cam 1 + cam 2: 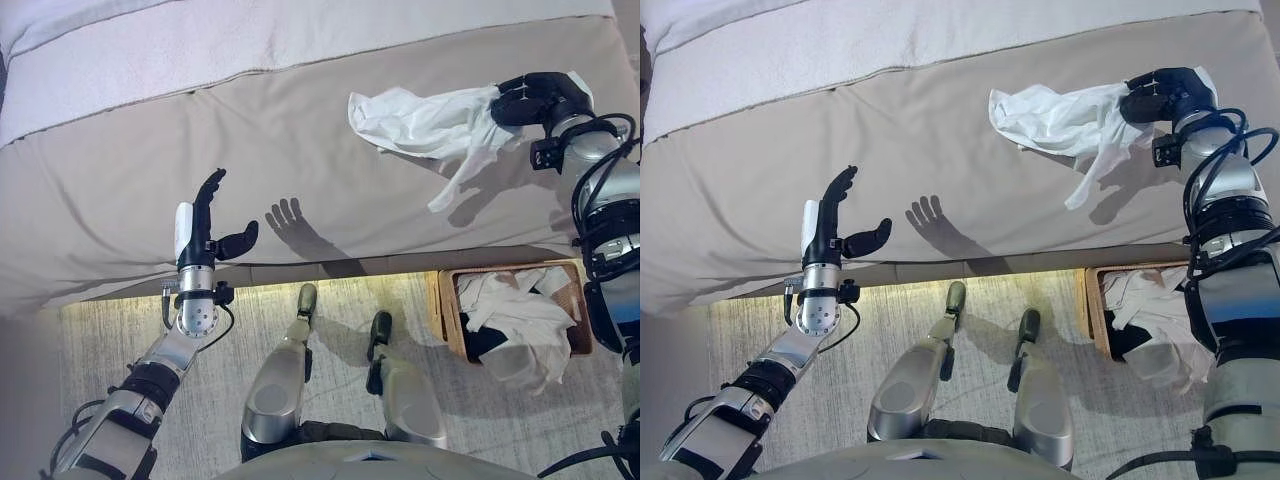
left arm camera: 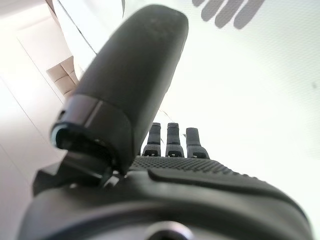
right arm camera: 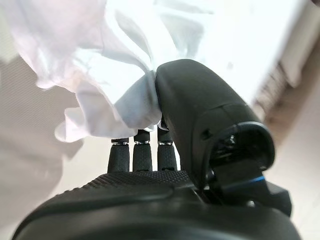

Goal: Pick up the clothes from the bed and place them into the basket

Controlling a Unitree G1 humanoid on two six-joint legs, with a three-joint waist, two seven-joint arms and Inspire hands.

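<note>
A white garment (image 1: 425,125) hangs over the beige bed (image 1: 300,170) at the right, lifted at one end. My right hand (image 1: 535,100) is shut on that end; in the right wrist view the thumb (image 3: 200,105) and fingers pinch the white cloth (image 3: 110,90). My left hand (image 1: 205,225) is open and empty, fingers straight, above the bed's front edge at the left; it also shows in the left wrist view (image 2: 135,85). A wicker basket (image 1: 450,320) on the floor at the right holds white and dark clothes (image 1: 515,320).
A white blanket (image 1: 200,50) lies along the far side of the bed. A pale rug (image 1: 120,340) covers the floor in front of the bed and around the basket.
</note>
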